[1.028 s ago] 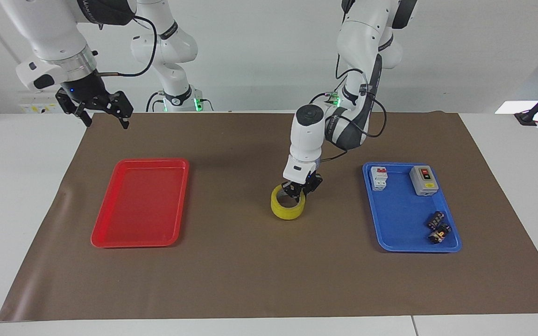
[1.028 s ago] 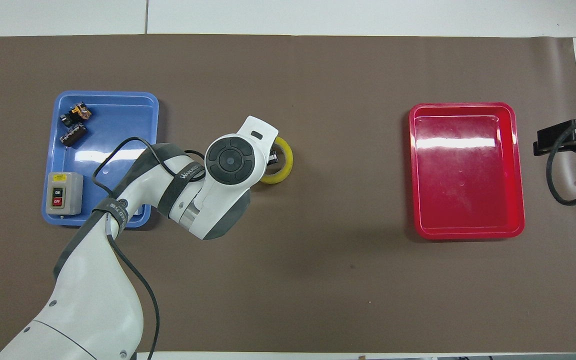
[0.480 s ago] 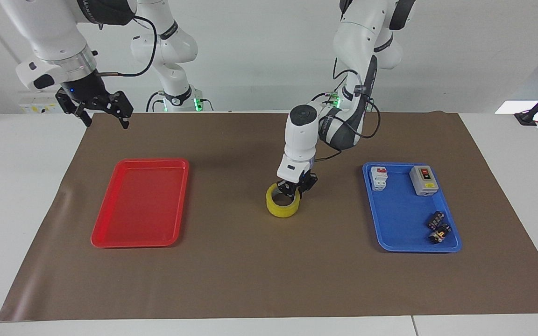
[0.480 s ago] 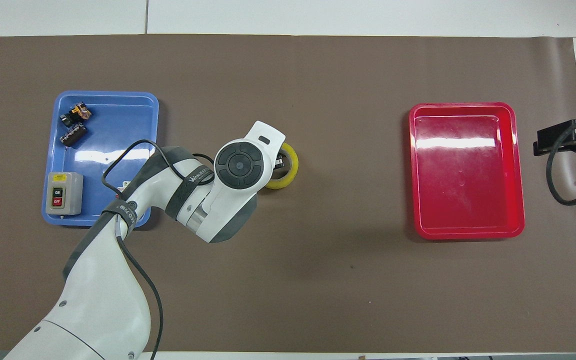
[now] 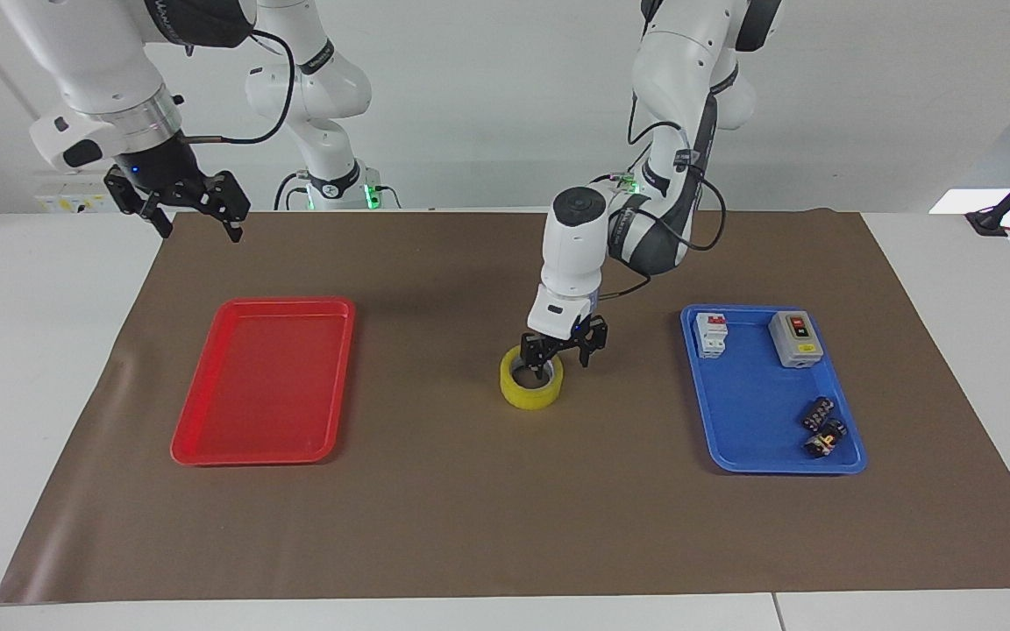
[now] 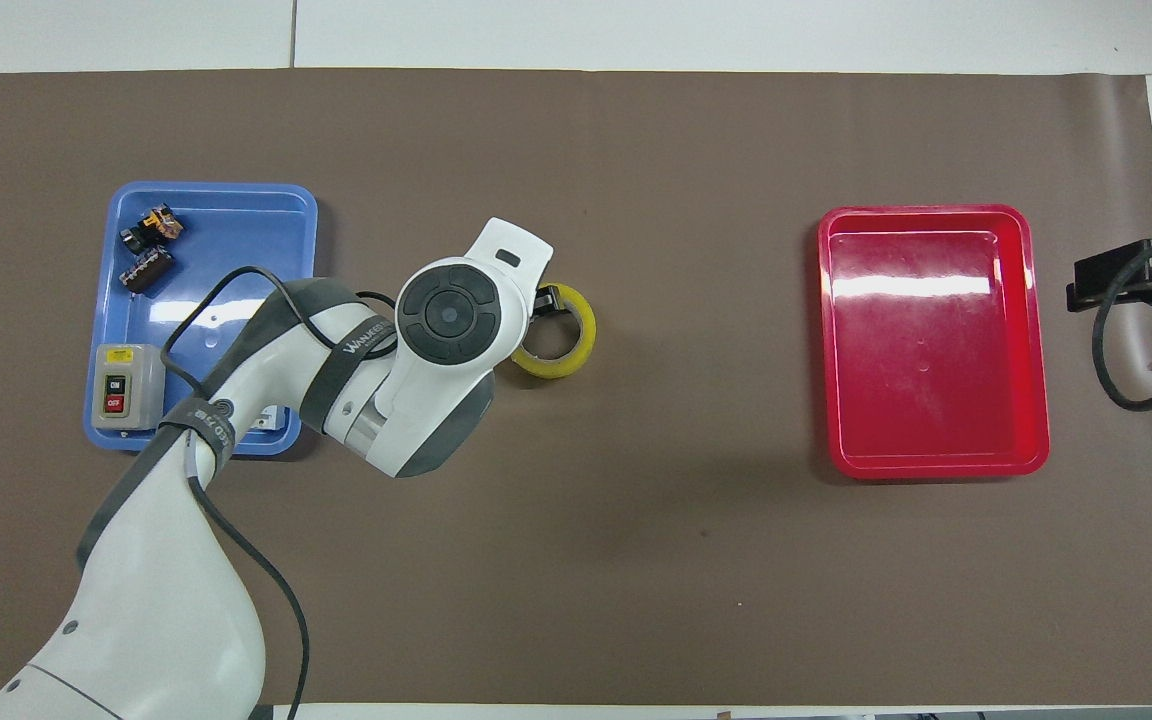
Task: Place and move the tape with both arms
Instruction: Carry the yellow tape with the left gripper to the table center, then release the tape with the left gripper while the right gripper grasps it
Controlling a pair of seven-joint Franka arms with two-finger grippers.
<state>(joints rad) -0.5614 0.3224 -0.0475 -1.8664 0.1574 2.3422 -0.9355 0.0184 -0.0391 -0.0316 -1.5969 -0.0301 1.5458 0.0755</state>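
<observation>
The tape (image 5: 531, 386) lay flat on the brown mat (image 5: 505, 526) in the middle of the table, between the red tray (image 5: 207, 429) and the blue tray (image 5: 733, 438), apart from both. The left tool (image 5: 562, 353) hung just over the roll's rim on the side toward the blue tray, its fingers spread with nothing between them, so the roll was released and resting on its own. The right tool (image 5: 198, 219) waited, spread open, raised above the mat's side edge at the right arm's end of the table, near the red tray.

By the look of it, the placing step was finished and the handover to the other arm was due. The next move likely called for the left arm to lift clear of the roll without nudging it, then for the right arm to come across and down over the ring, one finger inside the core and one outside, before closing and carrying it, probably to the red tray.
</observation>
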